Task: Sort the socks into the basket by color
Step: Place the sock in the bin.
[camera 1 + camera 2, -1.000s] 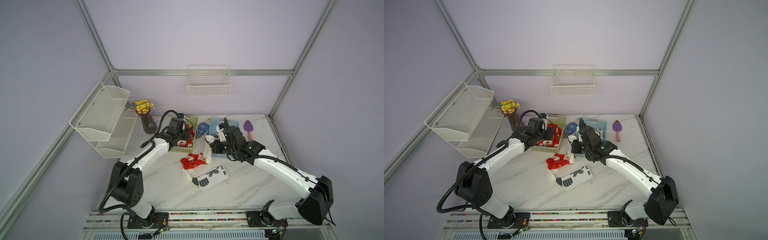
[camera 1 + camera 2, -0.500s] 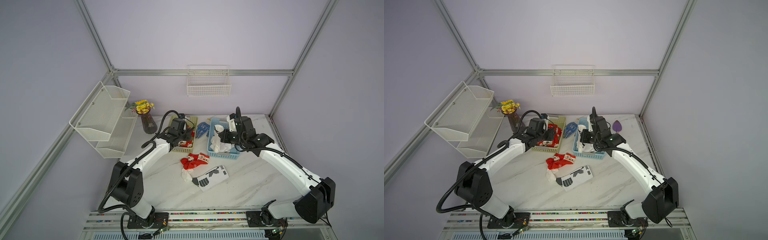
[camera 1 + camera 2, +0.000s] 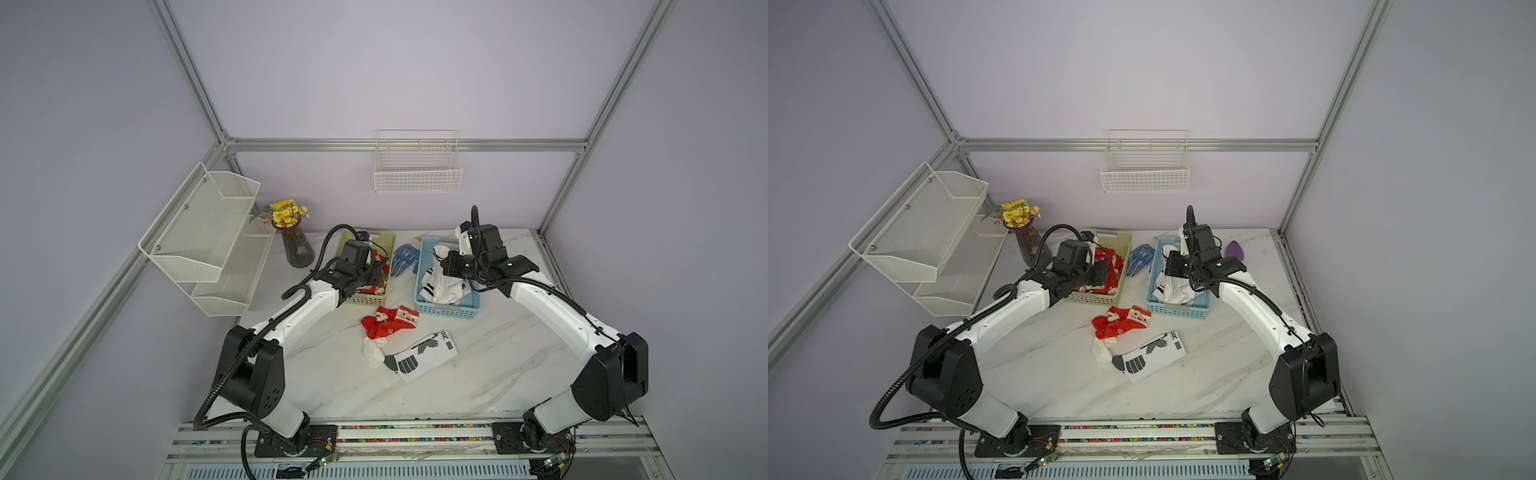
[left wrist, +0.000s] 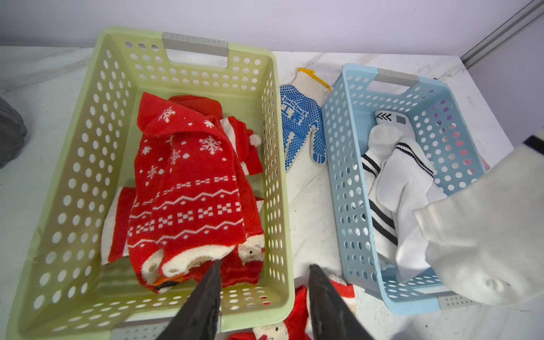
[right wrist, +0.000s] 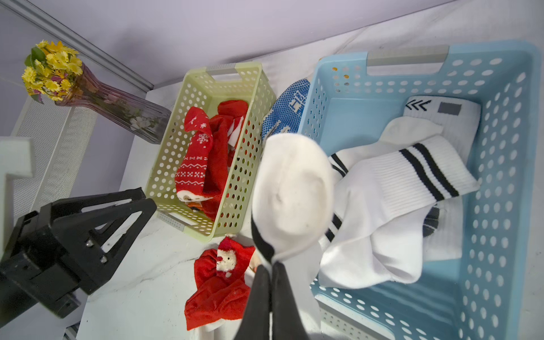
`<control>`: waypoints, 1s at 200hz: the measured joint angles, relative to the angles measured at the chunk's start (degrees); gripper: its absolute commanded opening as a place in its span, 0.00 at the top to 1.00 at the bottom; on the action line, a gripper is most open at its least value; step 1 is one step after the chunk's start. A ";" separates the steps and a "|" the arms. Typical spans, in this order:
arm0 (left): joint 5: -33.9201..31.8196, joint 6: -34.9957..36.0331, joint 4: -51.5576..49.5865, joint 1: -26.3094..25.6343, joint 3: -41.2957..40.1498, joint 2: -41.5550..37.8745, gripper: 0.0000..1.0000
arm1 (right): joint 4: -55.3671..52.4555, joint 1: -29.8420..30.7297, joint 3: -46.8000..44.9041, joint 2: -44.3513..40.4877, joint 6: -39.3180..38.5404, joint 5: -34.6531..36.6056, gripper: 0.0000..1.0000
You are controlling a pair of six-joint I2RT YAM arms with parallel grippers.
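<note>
Swung across the white marble table (image 3: 490,374), the right arm (image 3: 552,307) now hangs over the perforated blue plastic basket (image 3: 446,311) near the far edge — black-striped white fabric sock (image 5: 291,188) pinched in the right gripper (image 5: 271,266); left gripper (image 4: 263,269) half-open, empty.

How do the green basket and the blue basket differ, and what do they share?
The green basket is pale green, the blue basket light blue.
The green basket holds red socks, the blue basket white socks.
The open left end effector is by the green basket; the right end effector, shut on a white sock, by the blue basket.
Both are perforated with grey handles.
</note>
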 measured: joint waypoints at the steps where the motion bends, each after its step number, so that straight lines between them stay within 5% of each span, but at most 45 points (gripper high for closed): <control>1: 0.00 0.00 -0.02 0.00 0.00 -0.04 0.52 | 0.02 0.00 0.02 0.04 0.00 -0.02 0.95; 200: 0.04 -0.46 0.00 -0.37 0.00 -0.48 0.52 | 5.84 -5.73 0.66 10.23 -2.08 -3.39 0.95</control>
